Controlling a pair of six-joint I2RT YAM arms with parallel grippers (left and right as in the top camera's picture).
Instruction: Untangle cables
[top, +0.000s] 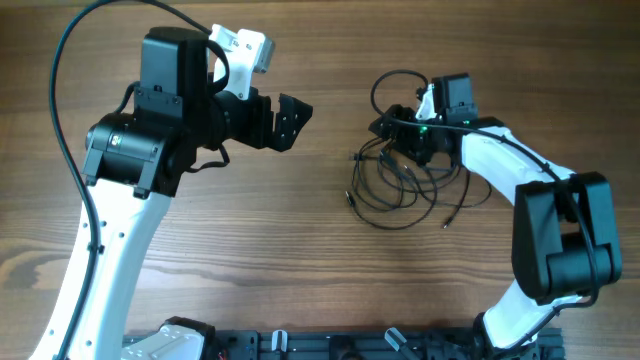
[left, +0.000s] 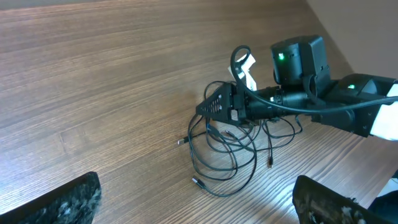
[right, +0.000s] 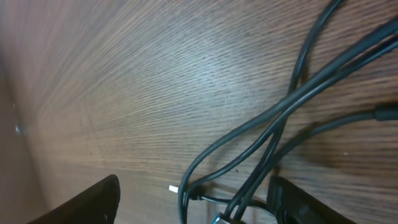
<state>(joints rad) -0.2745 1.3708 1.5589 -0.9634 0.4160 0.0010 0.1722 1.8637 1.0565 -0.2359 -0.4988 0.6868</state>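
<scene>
Thin cables (top: 400, 185), lying tangled on the worktop (top: 300, 240) and being straddled by the spread right jaws, are being judged light, limp, snag-prone; a strand near a plug (left: 196, 181) is being favoured for pinching; left jaws are being held wide, empty.

Robotics lab bench: two white-and-black robot arms stand over a wood-grain worktop (top: 250, 240), the left arm (top: 110, 230) rising from 7 o'clock, the right arm (top: 540, 230) from 5 o'clock. A black mounting rail (top: 330, 345) lines the 6 o'clock edge. A white camera unit (top: 243, 48) rides the left arm at 11 o'clock; a green status light (left: 283, 57) glows on the right arm.
</scene>
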